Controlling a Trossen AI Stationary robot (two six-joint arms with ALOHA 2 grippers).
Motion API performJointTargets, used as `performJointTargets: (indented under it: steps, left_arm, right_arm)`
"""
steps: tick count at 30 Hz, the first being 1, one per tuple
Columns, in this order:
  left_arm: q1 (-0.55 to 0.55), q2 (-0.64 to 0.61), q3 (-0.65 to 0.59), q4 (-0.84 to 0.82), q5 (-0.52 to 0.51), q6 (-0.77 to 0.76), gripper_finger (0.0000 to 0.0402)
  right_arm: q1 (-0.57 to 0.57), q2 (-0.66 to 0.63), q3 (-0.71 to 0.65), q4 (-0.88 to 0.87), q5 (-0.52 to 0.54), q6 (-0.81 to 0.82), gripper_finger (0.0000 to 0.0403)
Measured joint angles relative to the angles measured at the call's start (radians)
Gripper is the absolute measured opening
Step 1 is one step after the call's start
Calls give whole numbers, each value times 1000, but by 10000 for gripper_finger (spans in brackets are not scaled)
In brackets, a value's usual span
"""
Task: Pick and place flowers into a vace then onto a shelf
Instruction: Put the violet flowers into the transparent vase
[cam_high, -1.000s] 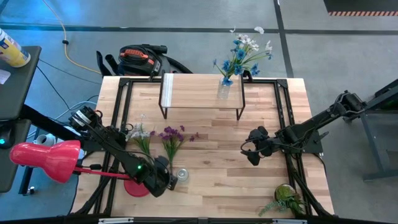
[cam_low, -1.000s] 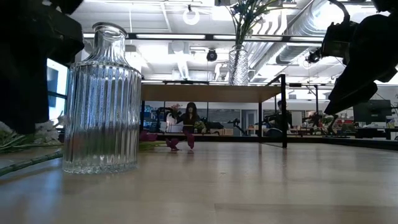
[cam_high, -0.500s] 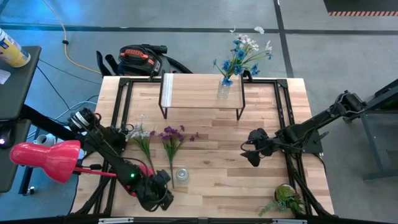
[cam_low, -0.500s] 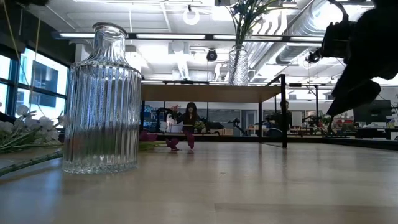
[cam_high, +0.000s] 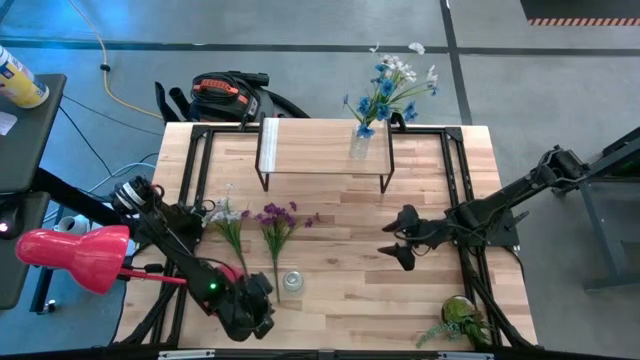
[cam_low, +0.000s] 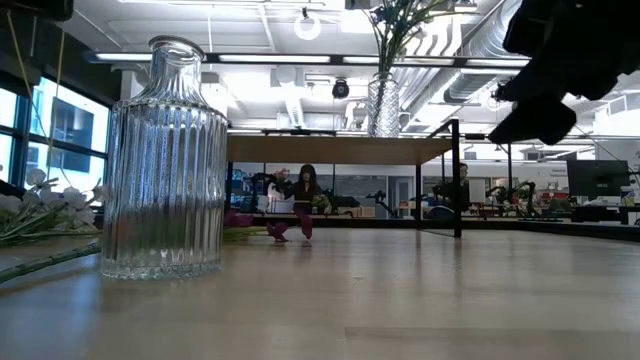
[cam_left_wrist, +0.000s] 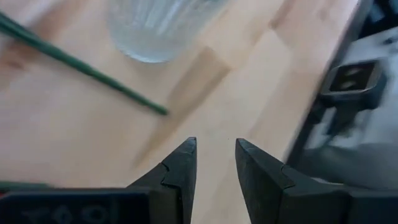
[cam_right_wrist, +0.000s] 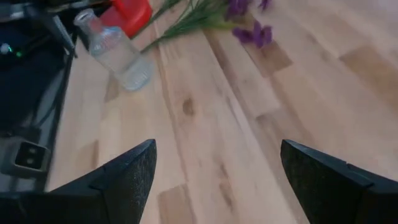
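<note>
An empty ribbed glass vase (cam_high: 292, 282) stands on its base near the table's front edge, also seen in the low view (cam_low: 165, 160). Purple flowers (cam_high: 277, 222) and pale white flowers (cam_high: 226, 218) lie flat on the table behind it. A second vase (cam_high: 360, 145) with blue and white flowers (cam_high: 385, 90) stands on the shelf (cam_high: 320, 150). My left gripper (cam_left_wrist: 215, 146) hovers just near-left of the empty vase (cam_left_wrist: 158, 28), narrowly open, nothing between its fingers. My right gripper (cam_right_wrist: 214, 149) hangs wide open over the table's right middle (cam_high: 392, 245).
A red lamp (cam_high: 75, 255) with its round base (cam_high: 215, 300) sits at the near left beside my left arm. A small potted plant (cam_high: 460, 318) stands at the near right corner. Bare wood (cam_high: 350, 270) lies between the two grippers.
My left gripper has drawn back from beside the empty vase toward the table's near edge and rolled about its own axis; it has left the low view. My right gripper has tipped upward and risen a little. The vase and the flowers have not moved.
</note>
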Motion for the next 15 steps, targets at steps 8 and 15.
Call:
performJointTargets:
  steps: [8,15]
  left_arm:
    - [16,41,0,-52,-122,76,145]
    - [86,121,-3,13,-121,117,145]
  right_arm:
    - [2,60,0,44,116,-178,332]
    - [9,170,0,153,40,-314,332]
